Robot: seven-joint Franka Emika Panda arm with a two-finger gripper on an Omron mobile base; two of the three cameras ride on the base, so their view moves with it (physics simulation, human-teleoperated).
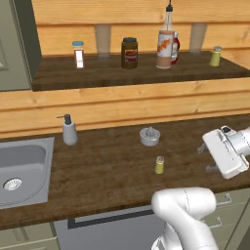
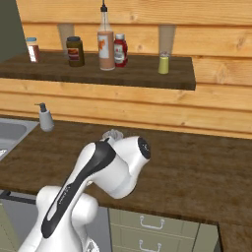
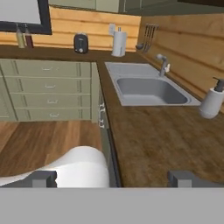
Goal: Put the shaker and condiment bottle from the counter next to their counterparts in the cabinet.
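A small yellow-green shaker (image 1: 159, 165) stands upright on the dark wood counter (image 1: 107, 171), in front of a grey juicer. My gripper (image 1: 205, 158) hovers open to its right, a hand's width away, pointing left with nothing between its fingers. In the cabinet (image 1: 97, 73), the tall condiment bottle (image 1: 167, 44) of orange sauce stands on the shelf board, touching or nearly touching the squat red bottle (image 1: 175, 47) behind it. A second shaker (image 1: 215, 56) is further right. The right base view shows the same condiment bottle (image 2: 105, 44), red bottle (image 2: 120, 50) and shelf shaker (image 2: 164, 64); my arm hides the counter shaker there. In the hand view, the open fingertips (image 3: 41, 178) flank the counter.
A grey juicer (image 1: 150, 136) and a soap dispenser (image 1: 69, 130) stand on the counter. The steel sink (image 1: 19, 171) lies at the left. On the shelf are a dark brown jar (image 1: 129, 52) and a white red-striped jar (image 1: 78, 53). A closed grey-green wall cabinet (image 1: 14, 44) hangs on the left.
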